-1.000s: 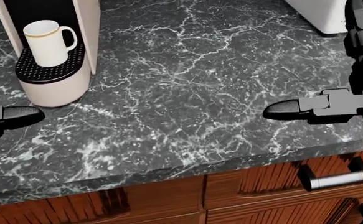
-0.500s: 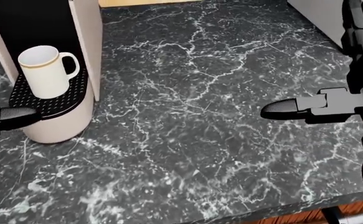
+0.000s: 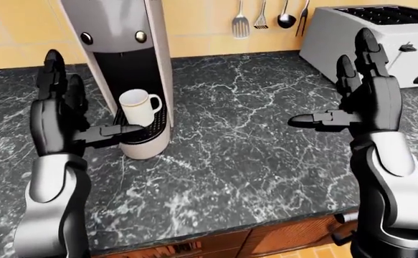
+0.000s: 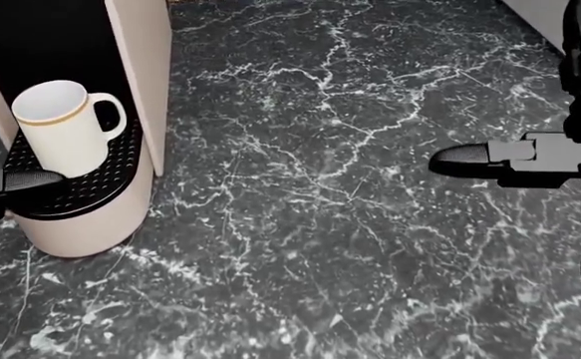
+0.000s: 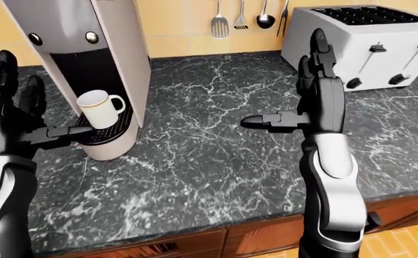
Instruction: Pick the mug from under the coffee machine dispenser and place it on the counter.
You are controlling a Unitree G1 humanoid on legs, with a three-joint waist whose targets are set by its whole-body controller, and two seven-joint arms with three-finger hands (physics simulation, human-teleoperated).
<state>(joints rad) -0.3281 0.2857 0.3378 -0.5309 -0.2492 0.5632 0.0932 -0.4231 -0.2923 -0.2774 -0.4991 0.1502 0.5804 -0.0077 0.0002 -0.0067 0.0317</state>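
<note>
**Left-eye view: both hands raised, mug on drip tray**

Left hand: fingers spread and upright, holding nothing; thumb pointing toward 3 o'clock across the drip tray rim, just below the mug.
Right hand: fingers apart, holding nothing; thumb toward 9 o'clock, well apart from the mug, over the counter.
Mug: white, upright on the perforated tray under the coffee machine dispenser, handle toward 3 o'clock.

Head view only: close look down on tray and mug mouth; just the left thumb tip and part of the right hand show at the edges.

Eye views only: toaster at 2 o'clock; hanging utensils on the wall at 12 o'clock; wooden cabinet fronts at 6 o'clock.
</note>
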